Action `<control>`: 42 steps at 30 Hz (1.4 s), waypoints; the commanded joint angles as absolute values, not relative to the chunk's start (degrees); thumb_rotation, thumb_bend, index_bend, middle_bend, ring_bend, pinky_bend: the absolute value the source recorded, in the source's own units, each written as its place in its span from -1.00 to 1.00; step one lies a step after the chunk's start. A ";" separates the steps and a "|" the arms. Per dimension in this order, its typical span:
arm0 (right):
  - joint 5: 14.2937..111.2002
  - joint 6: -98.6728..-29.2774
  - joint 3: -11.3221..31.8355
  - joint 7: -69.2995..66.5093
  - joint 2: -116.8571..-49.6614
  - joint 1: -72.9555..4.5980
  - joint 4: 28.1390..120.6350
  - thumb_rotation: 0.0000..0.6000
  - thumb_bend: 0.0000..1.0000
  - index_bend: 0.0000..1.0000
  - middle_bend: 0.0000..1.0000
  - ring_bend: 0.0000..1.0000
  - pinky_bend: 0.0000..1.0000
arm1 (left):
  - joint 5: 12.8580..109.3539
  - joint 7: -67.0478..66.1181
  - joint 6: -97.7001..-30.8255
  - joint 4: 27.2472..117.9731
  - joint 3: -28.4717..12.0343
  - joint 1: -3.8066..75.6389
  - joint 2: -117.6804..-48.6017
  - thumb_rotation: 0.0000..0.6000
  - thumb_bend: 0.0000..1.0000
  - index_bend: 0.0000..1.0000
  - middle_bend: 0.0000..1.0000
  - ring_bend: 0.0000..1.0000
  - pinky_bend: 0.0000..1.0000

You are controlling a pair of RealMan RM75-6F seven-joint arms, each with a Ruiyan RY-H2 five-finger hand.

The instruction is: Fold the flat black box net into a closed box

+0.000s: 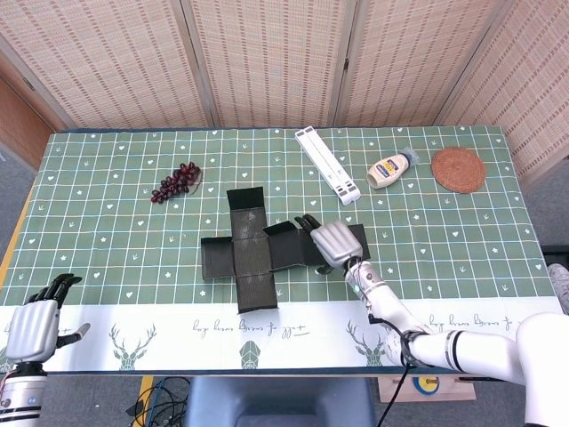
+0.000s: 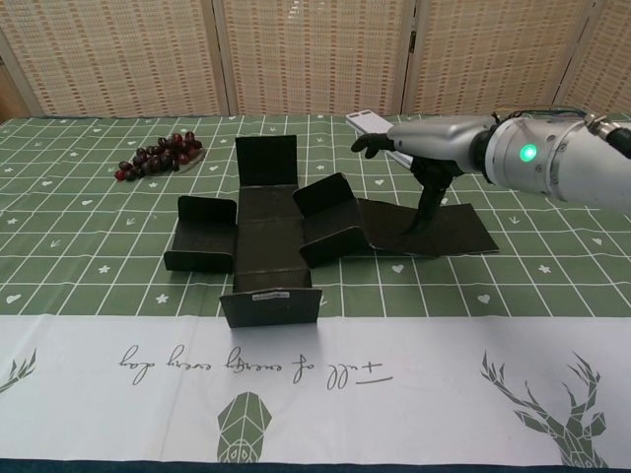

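Fingers [image 2: 431, 202] of your right hand [image 1: 334, 242] reach down spread, tips above the long panel, holding nothing. Black box net [image 1: 252, 253] lies mid-desk, flaps half-raised. Left hand [image 1: 31, 322] idles open at 8 o'clock. Next, fold that 3 o'clock panel over.

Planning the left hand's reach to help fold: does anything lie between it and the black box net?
Nothing visible does. The left hand sits at the table's near left corner, and only bare tablecloth separates it from the box net. The grapes lie farther back.
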State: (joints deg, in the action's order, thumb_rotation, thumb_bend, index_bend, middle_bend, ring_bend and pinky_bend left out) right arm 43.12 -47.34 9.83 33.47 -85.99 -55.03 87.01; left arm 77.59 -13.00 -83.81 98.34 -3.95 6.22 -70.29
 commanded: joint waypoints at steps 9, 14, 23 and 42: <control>29.70 -44.13 5.72 40.89 -88.90 -61.12 81.28 1.00 -0.74 -1.00 -0.96 0.48 0.84 | 77.45 -13.17 -83.42 98.41 -3.75 6.15 -70.41 1.00 -0.85 -0.55 -0.59 -0.41 -0.27; 27.08 -43.64 5.26 41.76 -91.34 -62.86 78.15 1.00 -0.74 -1.00 -0.96 0.48 0.84 | 77.36 -12.95 -83.38 98.20 -3.80 6.09 -70.40 1.00 -0.85 -0.55 -0.59 -0.41 -0.27; 21.75 -42.90 4.87 42.40 -94.21 -64.64 73.16 1.00 -0.74 -1.00 -0.92 0.48 0.84 | 77.19 -12.51 -82.98 97.65 -3.86 6.13 -70.52 1.00 -0.85 -0.55 -0.59 -0.41 -0.27; 23.90 -40.20 6.75 37.15 -94.62 -65.76 71.28 1.00 -0.16 -0.56 -0.41 0.55 0.84 | 79.38 -11.47 -80.98 94.48 -5.10 8.87 -71.97 1.00 -0.85 -0.48 -0.59 -0.41 -0.28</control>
State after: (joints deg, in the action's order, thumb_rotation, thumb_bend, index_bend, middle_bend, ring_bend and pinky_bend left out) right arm 23.01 -39.93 6.39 38.07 -95.05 -66.26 70.67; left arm 78.51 -11.74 -81.97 95.60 -4.67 7.73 -71.34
